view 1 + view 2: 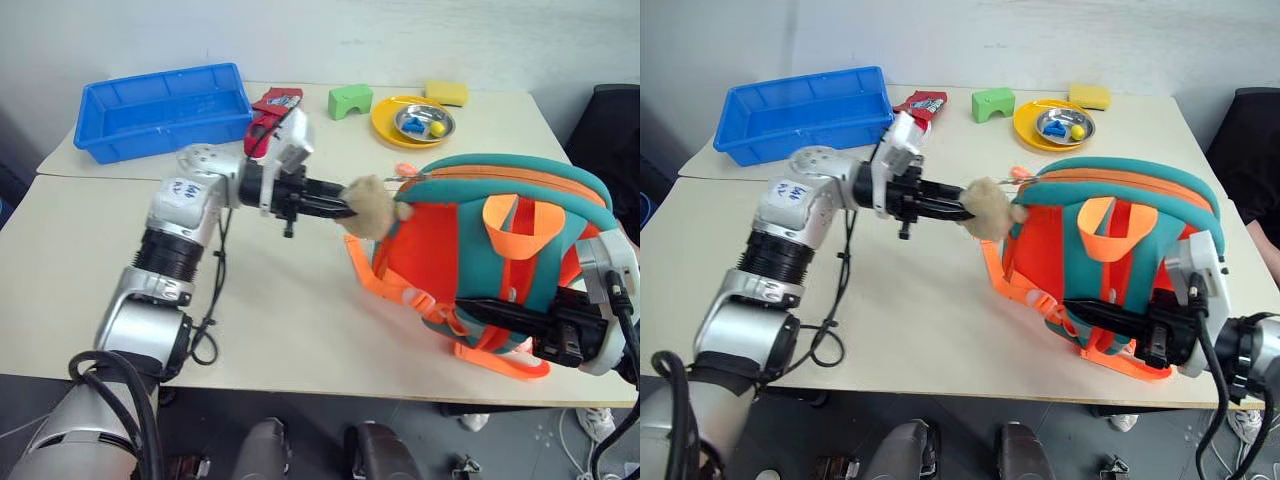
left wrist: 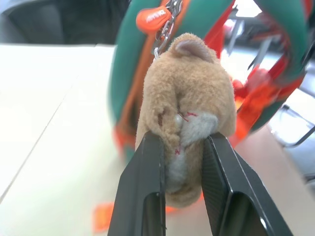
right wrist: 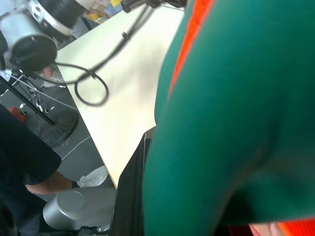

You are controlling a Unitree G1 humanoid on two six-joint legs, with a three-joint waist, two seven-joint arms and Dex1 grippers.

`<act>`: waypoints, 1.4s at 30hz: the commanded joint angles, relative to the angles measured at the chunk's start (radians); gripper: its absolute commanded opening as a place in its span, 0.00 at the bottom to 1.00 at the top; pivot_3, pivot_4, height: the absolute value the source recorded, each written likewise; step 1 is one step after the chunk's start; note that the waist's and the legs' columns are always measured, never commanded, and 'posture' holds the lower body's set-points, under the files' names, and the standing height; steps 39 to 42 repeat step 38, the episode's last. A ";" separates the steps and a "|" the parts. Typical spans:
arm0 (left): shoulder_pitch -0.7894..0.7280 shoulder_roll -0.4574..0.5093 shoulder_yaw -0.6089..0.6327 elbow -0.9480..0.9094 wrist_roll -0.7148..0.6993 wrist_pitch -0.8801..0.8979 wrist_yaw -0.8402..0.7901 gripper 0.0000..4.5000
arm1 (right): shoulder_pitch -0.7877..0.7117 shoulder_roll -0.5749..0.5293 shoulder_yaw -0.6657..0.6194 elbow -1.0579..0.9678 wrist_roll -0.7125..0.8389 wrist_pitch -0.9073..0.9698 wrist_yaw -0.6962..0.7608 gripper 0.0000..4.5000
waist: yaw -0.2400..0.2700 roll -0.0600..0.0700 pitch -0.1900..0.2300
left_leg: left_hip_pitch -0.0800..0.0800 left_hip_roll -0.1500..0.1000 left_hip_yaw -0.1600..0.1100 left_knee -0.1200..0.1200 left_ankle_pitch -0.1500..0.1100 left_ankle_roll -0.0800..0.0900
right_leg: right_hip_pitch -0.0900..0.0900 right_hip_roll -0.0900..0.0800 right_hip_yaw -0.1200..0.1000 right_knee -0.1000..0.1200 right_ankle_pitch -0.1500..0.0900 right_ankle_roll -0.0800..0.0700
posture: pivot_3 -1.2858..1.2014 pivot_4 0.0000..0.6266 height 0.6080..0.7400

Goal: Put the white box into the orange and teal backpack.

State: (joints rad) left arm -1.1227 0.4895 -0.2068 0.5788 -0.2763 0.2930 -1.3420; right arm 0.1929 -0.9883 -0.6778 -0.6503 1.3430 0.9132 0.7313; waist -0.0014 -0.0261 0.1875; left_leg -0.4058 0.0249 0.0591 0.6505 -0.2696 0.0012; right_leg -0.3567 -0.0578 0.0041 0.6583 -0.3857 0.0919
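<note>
The orange and teal backpack [image 1: 510, 230] stands upright on the right side of the table, its zip closed along the top. A beige plush toy [image 1: 372, 208] hangs from the zip pull on its left. My left gripper [image 1: 350, 205] reaches in from the left, and its black fingers [image 2: 147, 187] pinch the plush toy [image 2: 189, 98] between them. My right gripper [image 1: 470, 308] lies low at the backpack's front, shut on its teal fabric [image 3: 236, 123] by the orange straps. The white box is out of view.
A blue plastic tray [image 1: 160, 105] sits at the back left with a red packet [image 1: 275, 100] beside it. A green block [image 1: 350, 100], a yellow plate [image 1: 390, 125] holding a metal bowl, and a yellow sponge [image 1: 446, 92] stand behind the backpack. The table's front edge [image 1: 300, 385] is close.
</note>
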 commanded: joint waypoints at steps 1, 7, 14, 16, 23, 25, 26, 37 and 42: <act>0.032 0.001 -0.054 0.089 0.105 -0.147 -0.027 0.14 | 0.016 0.012 -0.042 -0.021 -0.010 -0.029 0.015 0.00 | 0.001 0.000 0.000 | 0.000 0.000 0.000 0.000 0.000 0.000 | 0.000 0.000 0.000 0.000 0.000 0.000 | 0.52 0.24 1.00; 0.200 -0.078 -0.174 0.126 0.268 -0.278 0.071 0.14 | 0.014 0.022 -0.011 -0.020 -0.050 -0.049 0.007 0.00 | 0.001 0.000 0.000 | 0.000 0.000 0.000 0.001 -0.001 0.001 | 0.000 -0.001 0.000 0.000 0.000 0.000 | 0.52 0.24 1.00; 0.209 -0.098 -0.101 0.089 0.215 -0.142 0.107 0.14 | 0.048 0.066 0.021 -0.028 -0.262 -0.145 0.015 0.00 | 0.019 0.002 -0.003 | 0.003 -0.001 -0.002 0.002 -0.004 0.007 | 0.005 -0.002 -0.001 0.001 0.000 0.000 | 0.52 0.24 1.00; 0.204 -0.076 -0.063 0.054 0.178 -0.073 0.079 0.21 | 0.045 0.067 0.009 -0.002 -0.255 -0.139 0.017 0.07 | 0.018 0.002 -0.003 | 0.003 -0.001 -0.002 0.002 -0.004 0.007 | 0.004 -0.002 -0.001 0.001 0.000 0.000 | 0.52 0.24 1.00; 0.264 0.103 0.058 -0.202 -0.001 0.200 -0.084 0.71 | 0.215 -0.018 -0.222 0.167 -0.318 -0.094 0.264 0.57 | -0.003 0.002 -0.002 | 0.001 0.000 -0.001 -0.002 -0.002 0.004 | 0.001 -0.001 -0.001 0.001 0.000 0.000 | 0.52 0.24 1.00; 0.312 0.180 0.077 -0.262 -0.017 0.224 -0.113 0.85 | 0.299 -0.054 -0.312 0.248 -0.366 -0.087 0.386 0.73 | -0.004 0.002 -0.002 | 0.001 0.000 0.000 -0.003 -0.002 0.004 | 0.001 0.000 0.000 0.000 0.000 0.000 | 0.52 0.24 1.00; 0.333 0.226 0.095 -0.280 -0.030 0.241 -0.132 0.93 | 0.329 -0.077 -0.360 0.299 -0.386 -0.079 0.440 0.81 | -0.004 0.002 -0.002 | 0.002 0.000 0.000 -0.003 -0.002 0.004 | 0.001 0.000 0.000 -0.001 0.000 0.000 | 0.52 0.24 1.00; 0.502 0.450 0.428 -0.469 -0.242 0.379 -0.041 1.00 | 0.225 -0.093 -0.566 0.562 -0.459 -0.047 0.472 1.00 | 0.003 0.003 -0.002 | 0.002 0.000 -0.002 -0.005 -0.004 0.005 | 0.001 -0.004 -0.002 -0.003 -0.001 -0.002 | 0.52 0.24 1.00; 0.521 0.419 0.438 -0.500 -0.244 0.362 0.002 1.00 | 0.211 -0.068 -0.542 0.540 -0.462 -0.049 0.445 1.00 | 0.003 0.003 -0.002 | 0.001 0.000 -0.002 -0.005 -0.004 0.005 | 0.001 -0.004 -0.002 -0.003 -0.001 -0.002 | 0.52 0.24 1.00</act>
